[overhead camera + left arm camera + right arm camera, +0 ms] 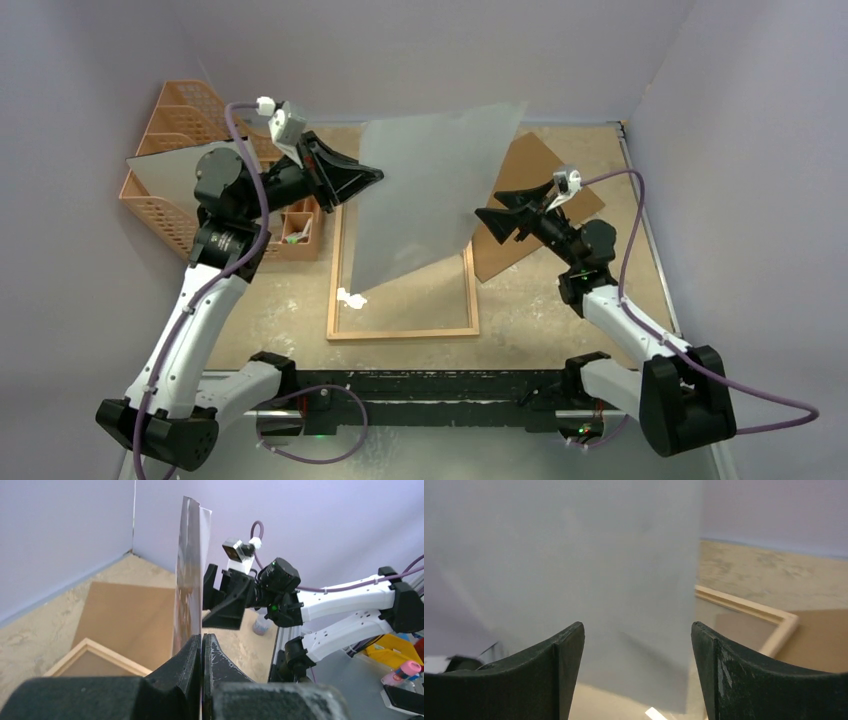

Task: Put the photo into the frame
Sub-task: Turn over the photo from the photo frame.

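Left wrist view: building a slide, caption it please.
Shut left end effector pinches the photo upright by its edge; open right end effector faces it, frame below.

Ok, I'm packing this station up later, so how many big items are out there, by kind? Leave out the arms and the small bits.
Paper sheets: 2, the photo and the grey sheet
Wooden frames: 1, the frame
Brown boards: 1, the hardboard panel
Orange mesh organizers: 1, the organizer
Total: 5
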Controlling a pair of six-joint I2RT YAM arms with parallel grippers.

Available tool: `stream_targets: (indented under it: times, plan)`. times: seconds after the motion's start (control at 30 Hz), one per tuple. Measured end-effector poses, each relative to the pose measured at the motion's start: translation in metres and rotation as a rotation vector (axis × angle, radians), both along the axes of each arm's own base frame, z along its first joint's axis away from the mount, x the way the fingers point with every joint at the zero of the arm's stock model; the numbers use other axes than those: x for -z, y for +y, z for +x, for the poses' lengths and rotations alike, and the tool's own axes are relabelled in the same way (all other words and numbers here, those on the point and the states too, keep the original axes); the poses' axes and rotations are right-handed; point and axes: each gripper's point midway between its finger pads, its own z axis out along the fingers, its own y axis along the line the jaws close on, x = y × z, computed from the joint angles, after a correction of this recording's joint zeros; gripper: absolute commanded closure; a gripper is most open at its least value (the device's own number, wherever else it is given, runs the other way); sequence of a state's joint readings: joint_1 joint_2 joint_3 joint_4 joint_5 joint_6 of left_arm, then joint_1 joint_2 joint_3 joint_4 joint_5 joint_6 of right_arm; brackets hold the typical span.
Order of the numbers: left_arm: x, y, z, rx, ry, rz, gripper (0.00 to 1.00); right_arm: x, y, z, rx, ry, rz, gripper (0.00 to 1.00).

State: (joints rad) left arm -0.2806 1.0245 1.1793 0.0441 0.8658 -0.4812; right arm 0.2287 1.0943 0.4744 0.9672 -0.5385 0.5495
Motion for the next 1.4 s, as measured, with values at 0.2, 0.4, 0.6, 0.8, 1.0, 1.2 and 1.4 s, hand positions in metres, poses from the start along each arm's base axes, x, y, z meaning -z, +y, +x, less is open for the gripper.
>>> stream_targets:
  times: [0.2,0.4,0.6,0.8,1.0,1.2,1.4]
  plan:
    - [-0.033,0.003,-0.012,0.003,-0.041,-0.063,1.0,-0.032,0.016,-0.041,-0.195,-0.145,0.002,0.22]
    - [-0.052,0.004,-0.019,0.006,-0.073,-0.079,1.0,-0.043,0.013,-0.045,-0.172,-0.163,0.011,0.16]
    - [-0.068,0.006,-0.034,0.029,-0.106,-0.093,1.0,-0.064,0.001,-0.03,-0.059,-0.175,0.048,0.12]
    - [-0.082,0.007,-0.055,0.083,-0.132,-0.101,1.0,-0.085,0.011,-0.032,-0.136,-0.23,0.03,0.11]
    - [-0.102,0.012,-0.077,0.101,-0.188,-0.116,1.0,-0.101,0.021,-0.05,-0.25,-0.298,-0.009,0.13]
    - [-0.115,0.015,-0.078,0.069,-0.193,-0.132,1.0,-0.104,0.026,-0.064,-0.33,-0.332,-0.035,0.13]
    - [-0.099,0.019,-0.037,-0.079,-0.068,-0.115,1.0,-0.099,0.022,-0.045,-0.246,-0.254,-0.017,0.13]
